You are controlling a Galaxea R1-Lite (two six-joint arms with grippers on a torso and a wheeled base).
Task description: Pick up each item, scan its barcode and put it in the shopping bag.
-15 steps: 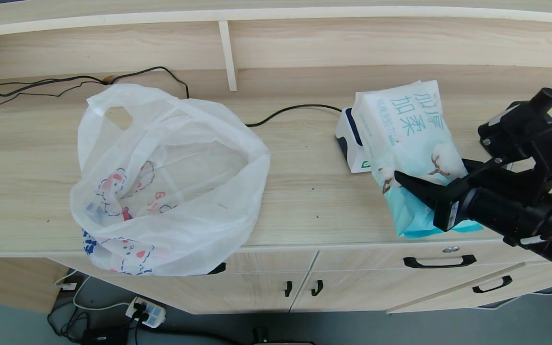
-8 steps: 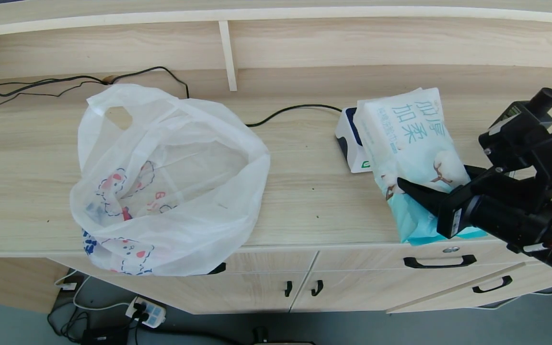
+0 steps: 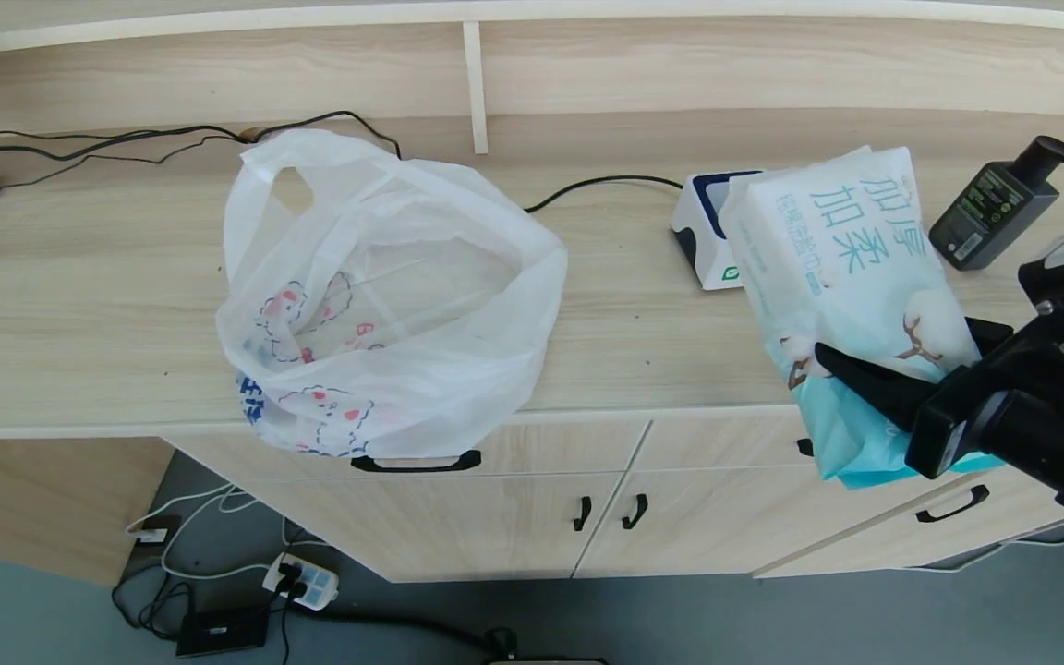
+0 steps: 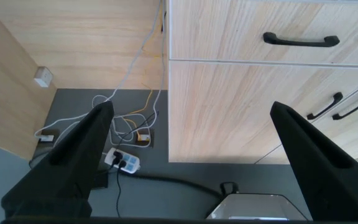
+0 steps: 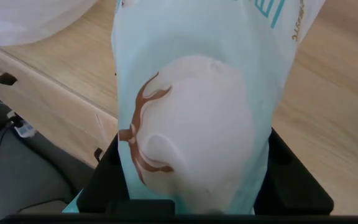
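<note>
My right gripper [image 3: 901, 356] is shut on a white and pale-blue tissue pack [image 3: 855, 277], held tilted above the counter's right front edge. The pack's far end overlaps the white and blue barcode scanner [image 3: 706, 249] that sits on the counter. In the right wrist view the tissue pack [image 5: 197, 106] sits between the black fingers [image 5: 104, 180] of the right gripper [image 5: 194, 168]. A white shopping bag [image 3: 384, 286] with cartoon prints stands open at the counter's left-centre. The left gripper [image 4: 191, 155] is open, low down, facing the cabinet fronts and floor.
A dark pump bottle [image 3: 994, 208] stands at the counter's back right. Black cables [image 3: 587, 185] run along the counter's back to the scanner. A raised shelf [image 3: 532, 65] borders the back. Drawers with black handles [image 3: 417, 460] lie below, and a power strip [image 3: 303, 584] lies on the floor.
The head camera has shifted, so the whole scene sits further right. The right gripper has drawn the pack back toward the counter's front edge. The pump bottle now shows beside the arm.
</note>
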